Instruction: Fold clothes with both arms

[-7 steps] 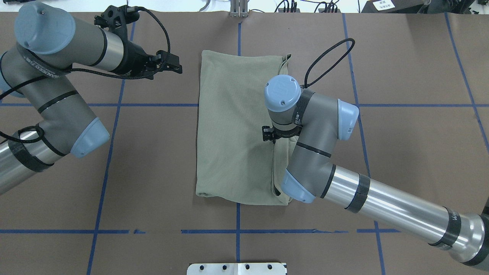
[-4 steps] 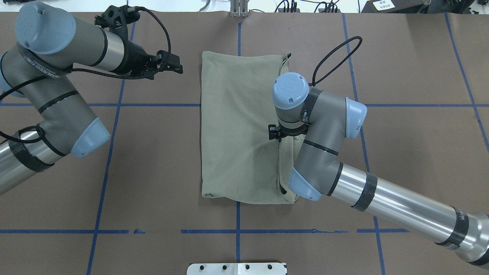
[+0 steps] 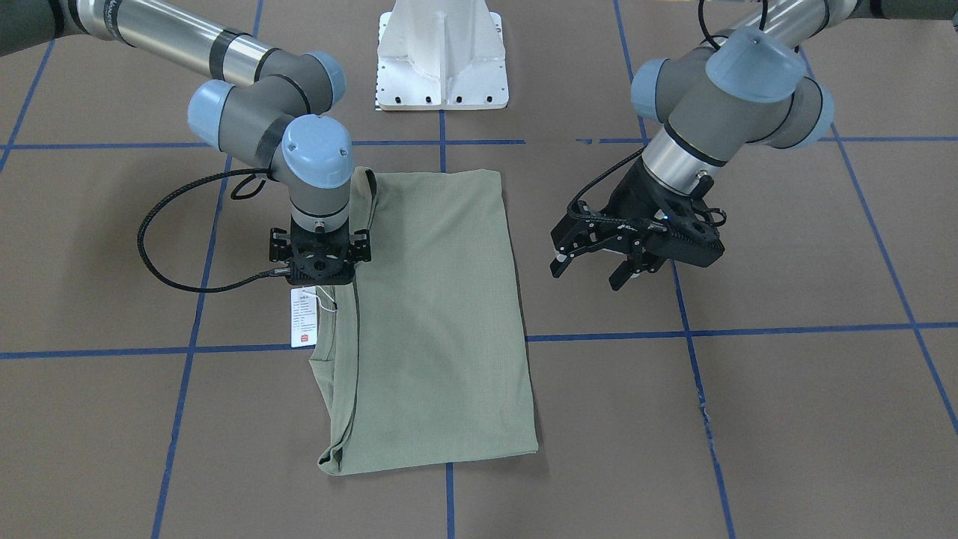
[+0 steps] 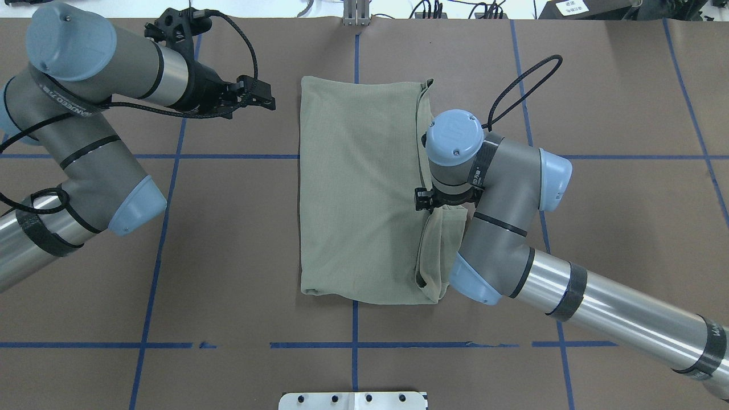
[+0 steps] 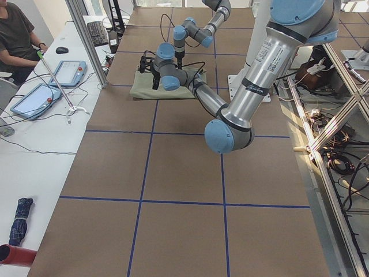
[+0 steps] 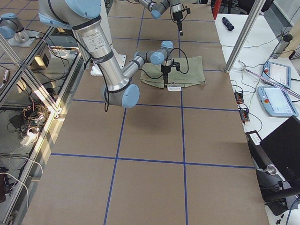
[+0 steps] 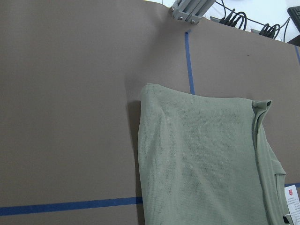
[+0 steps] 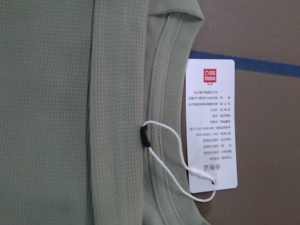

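Well, in the front-facing view I see the green shirt [image 3: 434, 314] folded into a long oblong at the middle of the table [image 3: 748, 419]. My left gripper [image 3: 591, 271] hangs just beside it, fingers spread, gripping nothing. My right gripper [image 3: 318, 258] points down at the shirt's neckline edge; its fingers are open, holding nothing. Overhead, the right wrist covers that same edge. The left wrist camera shows the shirt's far end lying flat. The right wrist camera shows the white hang tag [image 8: 211, 126], red mark on it, strung to the ribbed collar [image 8: 164, 93].
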Available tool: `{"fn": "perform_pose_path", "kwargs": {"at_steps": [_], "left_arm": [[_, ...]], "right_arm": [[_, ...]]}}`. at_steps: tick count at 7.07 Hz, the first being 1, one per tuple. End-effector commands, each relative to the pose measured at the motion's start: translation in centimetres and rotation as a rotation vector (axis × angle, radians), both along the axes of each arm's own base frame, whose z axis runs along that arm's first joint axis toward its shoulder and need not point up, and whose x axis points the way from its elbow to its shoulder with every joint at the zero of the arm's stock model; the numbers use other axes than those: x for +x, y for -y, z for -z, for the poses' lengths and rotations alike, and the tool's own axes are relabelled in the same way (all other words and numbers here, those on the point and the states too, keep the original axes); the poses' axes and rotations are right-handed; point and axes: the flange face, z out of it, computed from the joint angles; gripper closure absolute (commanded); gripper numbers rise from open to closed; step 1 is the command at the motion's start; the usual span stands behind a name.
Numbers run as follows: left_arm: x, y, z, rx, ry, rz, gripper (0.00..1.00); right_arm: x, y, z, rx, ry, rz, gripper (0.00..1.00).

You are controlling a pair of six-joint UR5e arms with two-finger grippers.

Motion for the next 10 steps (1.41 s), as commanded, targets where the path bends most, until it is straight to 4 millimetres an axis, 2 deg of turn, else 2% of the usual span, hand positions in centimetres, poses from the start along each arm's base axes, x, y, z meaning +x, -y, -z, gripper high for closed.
{"fn": "perform_pose_path", "kwargs": {"at_steps": [1,4,5,7,10], "left_arm": [[0.3,-0.1,0.1,-0.001,-0.002,-0.003,0.0],[0.4,-0.2,0.2,-0.003,-0.003,-0.004,0.0],[0.5,-0.3,0.2,-0.003,-0.003,-0.006,0.0],[0.4,-0.5,0.6,0.0,-0.006,-0.006,0.0],[-0.1,-0.9,1.3,0.014,-0.016,-0.005,0.0]], "right_arm": [[0.7,0.5,-0.7,0.007,-0.011,0.011,0.0],[4.0,2.3,-4.4,0.024,-0.053,0.043,0.0],[5.0,2.4,-4.5,0.037,-0.048,0.05,0.0],[6.2,2.8,-2.2,0.031,0.006,0.056,0.0],[4.9,2.5,2.5,0.06,0.071,0.057,0.0]]}}
